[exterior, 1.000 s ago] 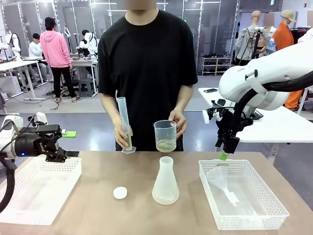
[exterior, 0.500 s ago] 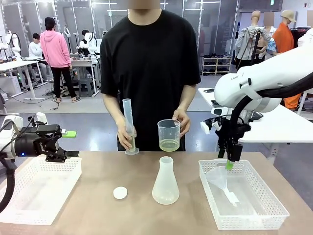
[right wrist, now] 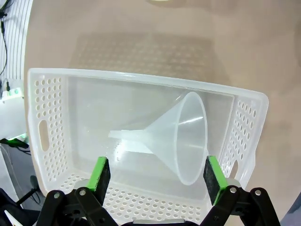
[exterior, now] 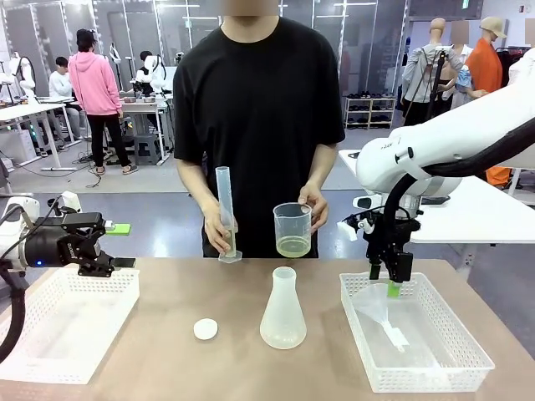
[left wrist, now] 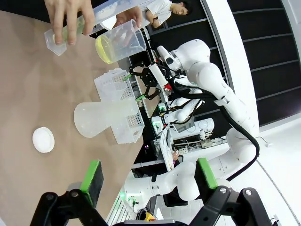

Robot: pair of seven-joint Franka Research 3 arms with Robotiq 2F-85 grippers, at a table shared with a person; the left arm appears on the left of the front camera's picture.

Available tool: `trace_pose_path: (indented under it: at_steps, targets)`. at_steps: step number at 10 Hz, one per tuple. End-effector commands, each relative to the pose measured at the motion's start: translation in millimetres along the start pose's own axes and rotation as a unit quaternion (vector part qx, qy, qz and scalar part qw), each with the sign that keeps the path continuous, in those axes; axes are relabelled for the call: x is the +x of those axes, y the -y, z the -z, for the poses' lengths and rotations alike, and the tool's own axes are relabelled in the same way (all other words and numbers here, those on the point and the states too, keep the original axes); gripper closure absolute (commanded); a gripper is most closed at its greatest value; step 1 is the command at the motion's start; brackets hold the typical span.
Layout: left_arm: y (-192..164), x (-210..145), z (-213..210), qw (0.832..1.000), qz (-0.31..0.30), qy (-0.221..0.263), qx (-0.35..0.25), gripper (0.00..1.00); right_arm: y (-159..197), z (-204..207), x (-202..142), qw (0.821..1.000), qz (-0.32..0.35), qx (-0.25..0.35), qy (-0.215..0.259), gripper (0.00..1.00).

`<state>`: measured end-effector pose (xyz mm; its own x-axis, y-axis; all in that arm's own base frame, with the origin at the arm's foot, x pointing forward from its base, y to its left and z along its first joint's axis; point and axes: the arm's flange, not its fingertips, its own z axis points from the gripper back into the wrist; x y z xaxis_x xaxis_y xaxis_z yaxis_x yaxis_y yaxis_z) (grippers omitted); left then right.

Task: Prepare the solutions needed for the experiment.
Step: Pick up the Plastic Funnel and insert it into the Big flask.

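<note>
The right basket [exterior: 468, 334] sits near the surface's [exterior: 167, 351] right edge and the left basket [exterior: 75, 276] at its left. On the bare stretch between stand a conical flask [exterior: 282, 311] and a white cap [exterior: 205, 328]. The right hand [exterior: 391, 288] [right wrist: 157, 174], fingers spread wide and gripping nothing, hangs over the funnel [exterior: 376, 305] [right wrist: 181, 136] lying in the right basket. The left hand [exterior: 124, 246] [left wrist: 150, 176], likewise spread and empty, hovers over the left basket's far rim. The solutions [exterior: 293, 246] [left wrist: 104, 49], a shallow, pale yellow, see-through layer, lie in the beaker [exterior: 292, 225] the person holds above the far edge, beside a graduated cylinder [exterior: 225, 213].

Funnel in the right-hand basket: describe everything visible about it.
The funnel is translucent whitish plastic, a wide cone narrowing to a slim stem. It lies on its side on the floor of the white perforated basket, stem toward the basket's middle. The right gripper hangs open just above its cone, apparently not touching.
</note>
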<state>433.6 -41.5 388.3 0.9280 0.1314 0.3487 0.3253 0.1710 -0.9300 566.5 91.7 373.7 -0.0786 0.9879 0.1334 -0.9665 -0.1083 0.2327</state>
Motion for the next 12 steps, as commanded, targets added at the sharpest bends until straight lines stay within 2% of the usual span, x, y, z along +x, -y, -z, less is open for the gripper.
trace_pose_path:
  at_steps: [1,7,8,12]
  targets:
    - [2,1,2,1.000,0.000,0.011,-0.015,0.00,12,1,-4,1.000,-0.020,0.008,0.002,0.00]
    - [2,1,2,1.000,0.000,0.011,-0.015,0.00,34,11,-4,0.997,-0.034,0.074,0.012,0.00]
    - [2,1,2,1.000,0.000,0.011,-0.015,0.00,35,12,-3,0.996,-0.033,0.076,0.010,0.05]
    - [2,1,2,1.000,0.000,0.011,-0.015,0.00,42,18,-4,0.994,-0.028,0.106,0.001,0.44]
